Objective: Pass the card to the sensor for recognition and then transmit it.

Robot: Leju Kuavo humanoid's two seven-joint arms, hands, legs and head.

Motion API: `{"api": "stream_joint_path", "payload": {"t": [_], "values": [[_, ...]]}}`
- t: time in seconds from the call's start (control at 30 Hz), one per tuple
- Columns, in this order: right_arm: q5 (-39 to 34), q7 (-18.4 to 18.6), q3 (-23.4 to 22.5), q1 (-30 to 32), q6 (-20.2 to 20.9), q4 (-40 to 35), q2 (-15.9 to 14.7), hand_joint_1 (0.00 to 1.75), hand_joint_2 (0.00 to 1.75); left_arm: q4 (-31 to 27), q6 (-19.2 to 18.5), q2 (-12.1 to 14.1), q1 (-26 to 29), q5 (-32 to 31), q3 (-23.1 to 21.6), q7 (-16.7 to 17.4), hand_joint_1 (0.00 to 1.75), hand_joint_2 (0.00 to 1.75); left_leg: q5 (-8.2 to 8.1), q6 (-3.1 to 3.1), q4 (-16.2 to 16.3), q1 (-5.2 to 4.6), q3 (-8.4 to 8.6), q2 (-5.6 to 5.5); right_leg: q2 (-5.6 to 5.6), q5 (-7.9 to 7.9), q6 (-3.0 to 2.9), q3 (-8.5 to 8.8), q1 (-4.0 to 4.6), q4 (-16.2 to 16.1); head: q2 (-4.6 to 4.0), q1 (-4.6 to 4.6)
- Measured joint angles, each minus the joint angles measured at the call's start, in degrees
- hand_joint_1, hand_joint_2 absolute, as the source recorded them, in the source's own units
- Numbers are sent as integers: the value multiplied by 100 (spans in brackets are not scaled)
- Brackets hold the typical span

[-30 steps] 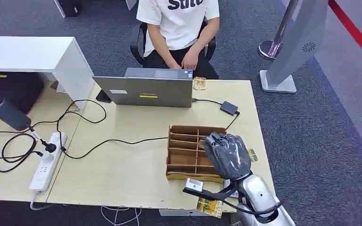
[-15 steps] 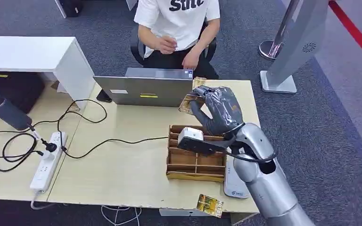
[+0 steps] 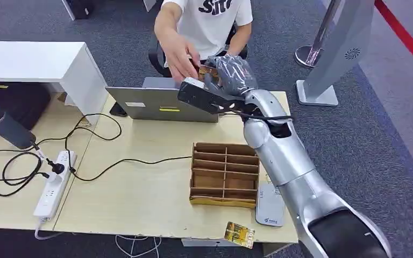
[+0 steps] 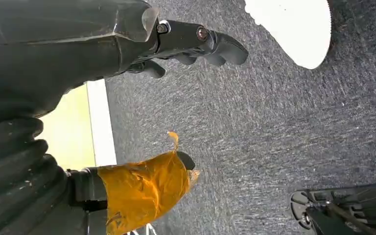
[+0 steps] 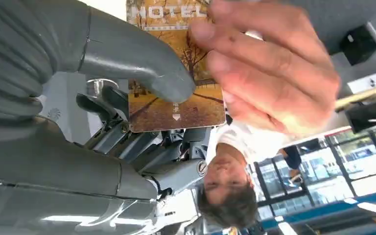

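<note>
- Card (image 5: pixel 176 73) with an autumn-tree picture and the word HOTEL sits pinched in the right hand (image 3: pixel 230 72), thumb over its face and darker fingers (image 5: pixel 142 142) behind it.
- Right arm reaches out over the far edge of the counter (image 3: pixel 156 188), above the laptop (image 3: pixel 164 102), holding the card up toward the seated person (image 3: pixel 207 27).
- Person's hand (image 3: pixel 180 54) meets the card from the far side; in the right wrist view its fingertips (image 5: pixel 269 78) lie over the card's face, touching it.
- Left hand (image 4: pixel 142 49) hangs beside the counter over grey carpet; its fingers are slightly curled and apart, holding nothing, and one fingertip is wrapped in orange tape.
- Wooden divided tray (image 3: pixel 225 174) stands on the right part of the counter, near the robot.
- Grey flat sensor pad (image 3: pixel 269 207) lies just right of the tray at the near edge.
- Second card (image 3: pixel 239 234) with a golden face lies at the near edge of the counter, just left of the pad.
- White power strip (image 3: pixel 54 183) with black cables rests at the left, and a dark flask (image 3: pixel 2 126) lies farther left.
</note>
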Motion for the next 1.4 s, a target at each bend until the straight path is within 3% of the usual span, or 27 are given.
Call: {"api": "stream_joint_path", "payload": {"t": [0.33,0.37,0.4,0.43,0.63,0.93,1.3,1.4], "values": [[81,31,-24,-113,-50,385,79,173,175,0,-4,-17,-4,-42,0,0,0,175,-1,1,0,-1,-3,-1,-3,-1,0,-2,0,-2,0,-2],[116,28,-37,-114,-70,415,79,145,175,0,-7,-22,-5,-50,0,0,0,175,-1,1,0,-1,-3,-1,-2,-1,0,-2,0,-2,0,0],[116,13,-55,-114,-79,439,79,59,175,0,-9,-24,-6,-55,0,0,0,175,-1,1,0,-1,-3,-1,-2,-1,0,-2,0,-2,0,-2],[57,-59,-96,-113,-48,465,81,0,175,0,-9,-26,-8,-66,0,0,0,175,-1,1,0,-1,-3,-1,-2,-1,0,-2,0,-2,0,-2],[-669,-523,-444,-121,420,752,98,0,175,0,-37,-26,-13,-96,0,0,0,175,0,0,0,0,-3,-2,-4,0,0,-2,0,-2,0,-2],[-1055,-590,-970,-127,306,1250,-11,0,175,0,-52,-20,-12,-151,0,0,0,175,-1,1,2,-1,-2,-2,-3,0,0,-2,0,-3,0,0],[-2012,-673,-2222,-222,234,1969,-590,0,175,0,-52,-17,-26,-258,0,24,0,175,-3,4,6,-5,3,11,9,4,4,-6,-3,-5,0,-2],[-2736,-612,-2659,-241,300,2190,-767,0,175,0,-72,-20,-69,-308,0,28,0,175,-3,4,7,-4,4,-6,-6,3,4,-5,-2,-8,0,-4]]}}
